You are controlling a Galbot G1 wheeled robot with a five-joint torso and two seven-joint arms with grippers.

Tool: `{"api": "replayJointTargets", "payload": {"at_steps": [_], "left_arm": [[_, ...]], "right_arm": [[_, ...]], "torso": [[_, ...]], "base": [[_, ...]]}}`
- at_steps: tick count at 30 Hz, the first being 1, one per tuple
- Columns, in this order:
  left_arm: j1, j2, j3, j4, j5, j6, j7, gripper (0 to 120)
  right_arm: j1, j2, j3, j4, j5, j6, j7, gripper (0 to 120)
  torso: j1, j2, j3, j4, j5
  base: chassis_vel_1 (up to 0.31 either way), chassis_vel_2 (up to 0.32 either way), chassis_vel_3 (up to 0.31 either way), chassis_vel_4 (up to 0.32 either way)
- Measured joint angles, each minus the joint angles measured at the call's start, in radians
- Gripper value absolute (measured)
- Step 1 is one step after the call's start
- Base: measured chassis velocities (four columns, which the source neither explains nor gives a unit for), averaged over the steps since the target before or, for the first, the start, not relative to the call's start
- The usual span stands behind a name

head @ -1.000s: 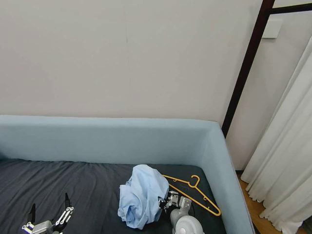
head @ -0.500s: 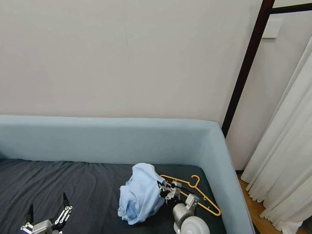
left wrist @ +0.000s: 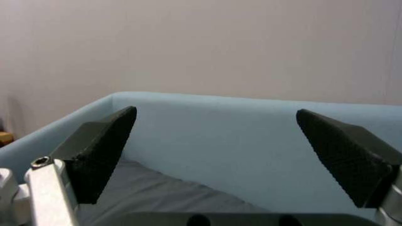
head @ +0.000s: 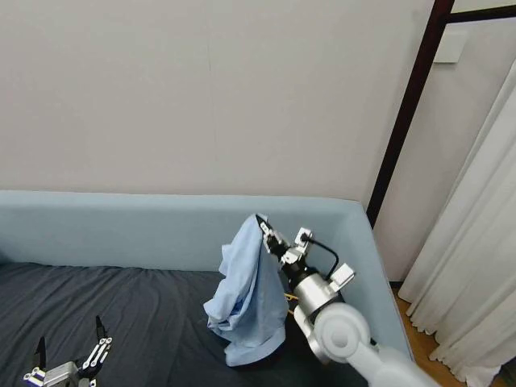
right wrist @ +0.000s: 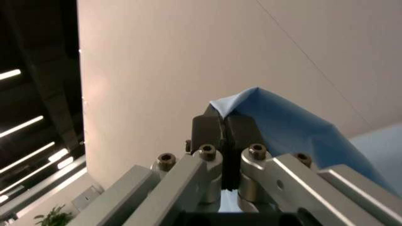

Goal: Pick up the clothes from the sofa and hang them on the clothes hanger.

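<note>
Garment (head: 250, 298) dangles from right gripper (head: 261, 222) (left gripper (head: 68, 348) idles low) before sofa back (head: 121, 230).

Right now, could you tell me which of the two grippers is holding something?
The right gripper, shut on the light blue garment; the left gripper is open and empty.
</note>
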Motion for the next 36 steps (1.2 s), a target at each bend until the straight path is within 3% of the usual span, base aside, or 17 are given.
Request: {"api": "replayJointTargets", "payload": {"at_steps": [9,15,20,26,36], "left_arm": [[-0.001,-0.003,-0.012,-0.005,-0.002,-0.002,-0.01,100],[-0.003,-0.005,-0.011,-0.005,-0.002,-0.002,-0.011,100],[-0.005,-0.007,-0.004,-0.004,-0.001,-0.002,-0.012,100],[-0.01,-0.004,-0.003,0.001,-0.001,-0.002,-0.012,100],[-0.019,-0.009,0.013,0.007,-0.001,0.0,-0.012,100]], "right_arm": [[0.298,-0.013,0.008,0.002,0.091,-0.028,0.089,0],[0.404,-0.039,0.02,-0.059,0.074,-0.065,0.083,0],[0.402,-0.062,0.027,-0.132,0.019,-0.132,0.154,0],[0.324,-0.116,0.05,-0.092,-0.017,-0.276,0.286,0],[0.31,-0.229,0.121,-0.027,0.005,-0.314,0.268,0]], "torso": [[0.0,0.0,0.0,0.0004,-0.0002],[0.0,0.0,0.0,0.0001,-0.0001],[0.0,0.0,0.0,0.0001,0.0001],[0.0,0.0,0.0,0.0001,0.0002],[0.0,0.0,0.0,0.0,0.0]], "base": [[0.0,0.0,0.0,0.0],[0.0,0.0,0.0,0.0],[0.0,0.0,0.0,0.0],[0.0,0.0,0.0,0.0],[0.0,0.0,0.0,0.0]]}}
